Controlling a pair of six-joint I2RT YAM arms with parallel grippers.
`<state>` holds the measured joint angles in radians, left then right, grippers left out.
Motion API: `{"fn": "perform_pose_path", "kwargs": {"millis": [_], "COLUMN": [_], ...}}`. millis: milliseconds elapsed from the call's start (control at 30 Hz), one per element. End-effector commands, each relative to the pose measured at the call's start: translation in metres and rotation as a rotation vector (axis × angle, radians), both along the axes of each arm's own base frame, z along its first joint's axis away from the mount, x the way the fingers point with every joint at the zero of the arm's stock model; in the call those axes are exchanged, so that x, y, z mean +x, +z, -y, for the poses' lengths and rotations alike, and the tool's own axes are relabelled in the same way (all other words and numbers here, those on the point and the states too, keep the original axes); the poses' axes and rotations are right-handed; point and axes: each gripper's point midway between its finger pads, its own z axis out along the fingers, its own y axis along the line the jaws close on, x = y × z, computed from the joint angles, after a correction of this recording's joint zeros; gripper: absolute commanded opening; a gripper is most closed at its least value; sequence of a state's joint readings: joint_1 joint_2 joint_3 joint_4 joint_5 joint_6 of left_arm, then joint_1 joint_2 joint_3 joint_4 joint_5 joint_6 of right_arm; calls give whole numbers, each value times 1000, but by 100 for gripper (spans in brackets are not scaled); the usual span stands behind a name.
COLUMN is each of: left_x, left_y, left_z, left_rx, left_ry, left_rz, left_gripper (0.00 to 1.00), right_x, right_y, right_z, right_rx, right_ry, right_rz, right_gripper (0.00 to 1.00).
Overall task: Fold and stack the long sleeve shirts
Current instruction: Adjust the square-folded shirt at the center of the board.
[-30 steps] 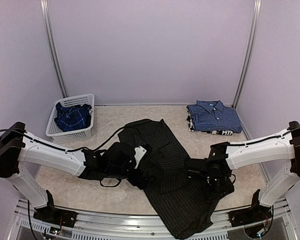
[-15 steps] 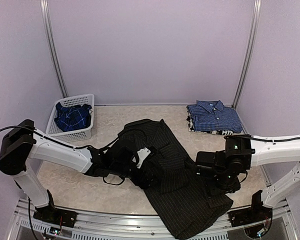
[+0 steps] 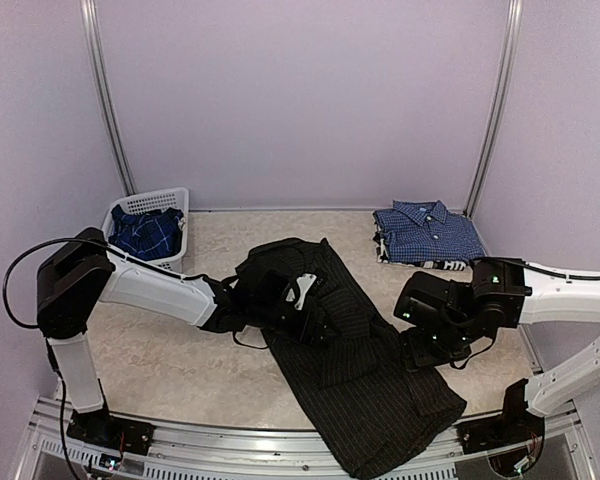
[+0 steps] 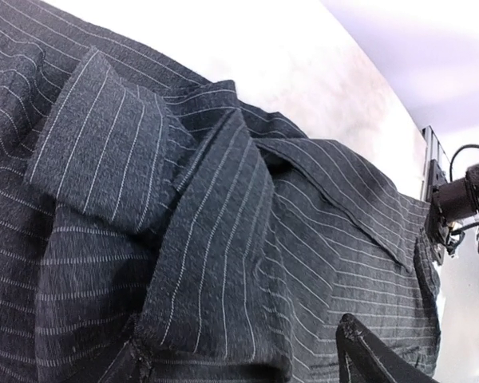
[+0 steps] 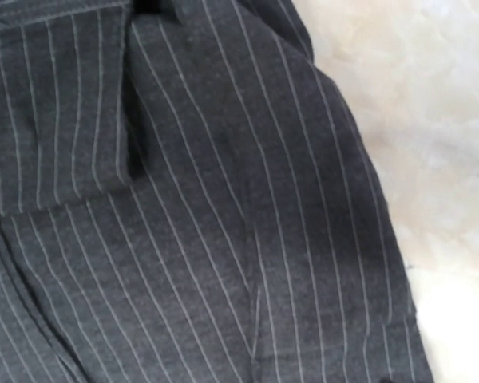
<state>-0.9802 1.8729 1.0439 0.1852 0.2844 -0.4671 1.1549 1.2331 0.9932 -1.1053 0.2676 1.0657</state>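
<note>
A black pinstriped long sleeve shirt (image 3: 345, 345) lies spread diagonally across the table's middle, and it fills both wrist views (image 4: 319, 207) (image 5: 191, 239). My left gripper (image 3: 316, 318) sits low on its upper left part. In the left wrist view the gripper (image 4: 243, 363) is open, its fingertips (image 4: 367, 359) standing either side of a raised fold of the cloth. My right gripper (image 3: 425, 352) hovers at the shirt's right edge, its fingers hidden. A folded blue-and-white checked shirt (image 3: 427, 234) lies at the back right. A dark blue plaid shirt (image 3: 145, 232) sits crumpled in the basket.
A white lattice basket (image 3: 170, 200) stands at the back left. The checked shirt rests on another folded black-and-white cloth (image 3: 435, 264). Pale walls with metal posts close in the table. The shirt's hem hangs over the near rail (image 3: 230, 440).
My left gripper moved up and right over the shirt towards the collar, its jaws narrowing. The right arm drew back and rose along the shirt's right edge.
</note>
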Motion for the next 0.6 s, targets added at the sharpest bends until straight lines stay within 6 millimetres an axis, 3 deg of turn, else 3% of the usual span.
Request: {"fn": "perform_pose_path", "kwargs": {"millis": [0, 133, 267, 500, 567], "left_x": [13, 22, 17, 4, -8], "left_y": [-15, -19, -20, -4, -5], "left_z": [2, 0, 4, 9, 6], "left_rx": [32, 57, 38, -31, -22], "left_ry": [64, 109, 86, 16, -34], "left_rz": [-48, -36, -32, 22, 40], "left_gripper": [72, 66, 43, 1, 0], "right_x": [7, 9, 10, 14, 17], "right_y": [-1, -2, -6, -5, 0], "right_z": [1, 1, 1, 3, 3], "right_rx": [-3, 9, 12, 10, 21], "right_ry": [24, 36, 44, 48, 45], "right_rz": [30, 37, 35, 43, 55], "right_gripper": [70, 70, 70, 69, 69]}}
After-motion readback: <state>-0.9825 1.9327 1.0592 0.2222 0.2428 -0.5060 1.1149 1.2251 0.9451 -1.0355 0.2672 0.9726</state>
